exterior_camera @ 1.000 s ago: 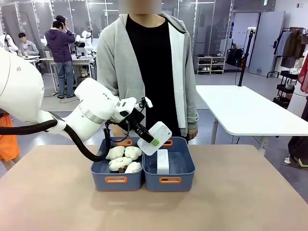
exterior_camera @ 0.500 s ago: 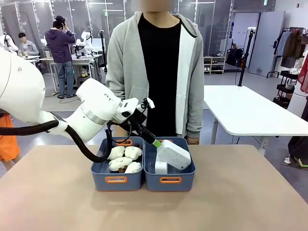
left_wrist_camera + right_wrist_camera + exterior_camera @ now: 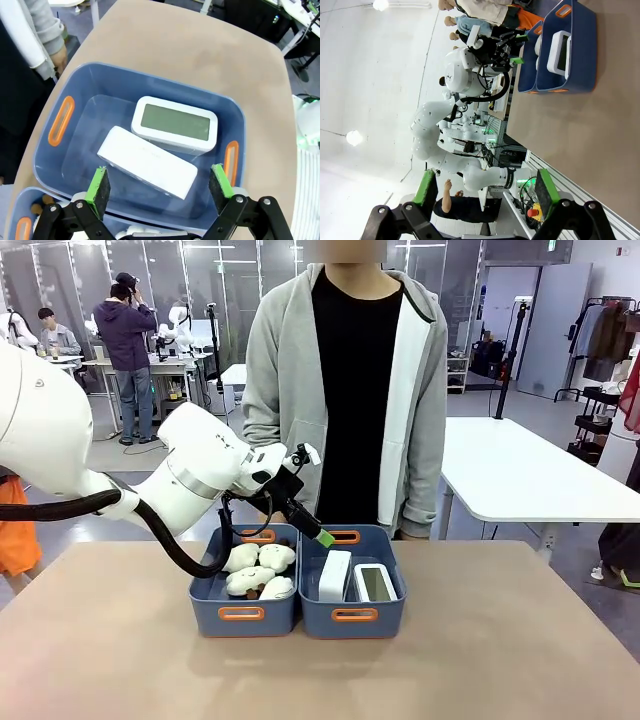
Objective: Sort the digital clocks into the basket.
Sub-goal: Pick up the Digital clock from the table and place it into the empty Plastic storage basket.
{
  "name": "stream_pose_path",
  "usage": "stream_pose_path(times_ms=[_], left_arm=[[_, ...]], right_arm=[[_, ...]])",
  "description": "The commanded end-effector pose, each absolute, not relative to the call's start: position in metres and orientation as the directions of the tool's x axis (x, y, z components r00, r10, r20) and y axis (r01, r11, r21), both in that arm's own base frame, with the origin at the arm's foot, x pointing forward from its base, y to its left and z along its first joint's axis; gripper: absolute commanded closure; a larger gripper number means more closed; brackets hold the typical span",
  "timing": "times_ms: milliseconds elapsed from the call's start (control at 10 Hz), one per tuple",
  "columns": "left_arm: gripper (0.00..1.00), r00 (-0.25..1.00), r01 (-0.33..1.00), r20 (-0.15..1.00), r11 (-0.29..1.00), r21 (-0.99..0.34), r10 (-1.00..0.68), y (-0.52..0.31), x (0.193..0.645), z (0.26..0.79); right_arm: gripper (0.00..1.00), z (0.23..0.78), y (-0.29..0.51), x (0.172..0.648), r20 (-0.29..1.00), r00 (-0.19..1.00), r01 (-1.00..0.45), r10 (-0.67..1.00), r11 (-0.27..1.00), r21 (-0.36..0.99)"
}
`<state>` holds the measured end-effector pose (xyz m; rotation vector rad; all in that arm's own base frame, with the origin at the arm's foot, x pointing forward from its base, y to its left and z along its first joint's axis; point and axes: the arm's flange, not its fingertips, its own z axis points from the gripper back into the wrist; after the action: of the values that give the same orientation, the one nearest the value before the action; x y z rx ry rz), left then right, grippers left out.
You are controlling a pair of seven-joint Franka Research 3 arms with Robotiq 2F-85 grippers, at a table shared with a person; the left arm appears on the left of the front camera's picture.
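Down at center frame, both digital clocks (image 3: pixel 352 579) sit inside the right-hand blue basket (image 3: pixel 352 616), one on edge, the other display-up, so we'd call the sorting basically done. Our left end effector (image 3: pixel 322 537) hangs over the basket's back rim, jaws spread wide, holding nothing. Next we'd just lift that arm clear. Our right end effector (image 3: pixel 483 191) is wide open and empty too, parked off the table (image 3: pixel 500 660).

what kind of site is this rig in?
Likely a robotics lab or data-collection floor: more white robot arms at benches, people at a workstation table behind, glass partitions, and a clothes rack.
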<state>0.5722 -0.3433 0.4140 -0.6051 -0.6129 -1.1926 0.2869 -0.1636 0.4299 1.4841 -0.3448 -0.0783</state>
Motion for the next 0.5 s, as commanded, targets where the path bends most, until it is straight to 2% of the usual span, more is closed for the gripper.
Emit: stream_pose_path(times_ms=[0, 400], left_arm=[[0.00, 0.250, 0.961, 0.716, 0.260, -0.100, -0.652, -0.3441, 0.5723, 0.4140], [0.00, 0.250, 0.961, 0.716, 0.260, -0.100, -0.652, -0.3441, 0.5723, 0.4140]], right_arm=[[0.00, 0.4321, -0.1639, 0.2867, 0.195, 0.945, -0.178, -0.263, 0.087, 0.980], [0.00, 0.4321, -0.1639, 0.2867, 0.195, 0.945, -0.178, -0.263, 0.087, 0.980]])
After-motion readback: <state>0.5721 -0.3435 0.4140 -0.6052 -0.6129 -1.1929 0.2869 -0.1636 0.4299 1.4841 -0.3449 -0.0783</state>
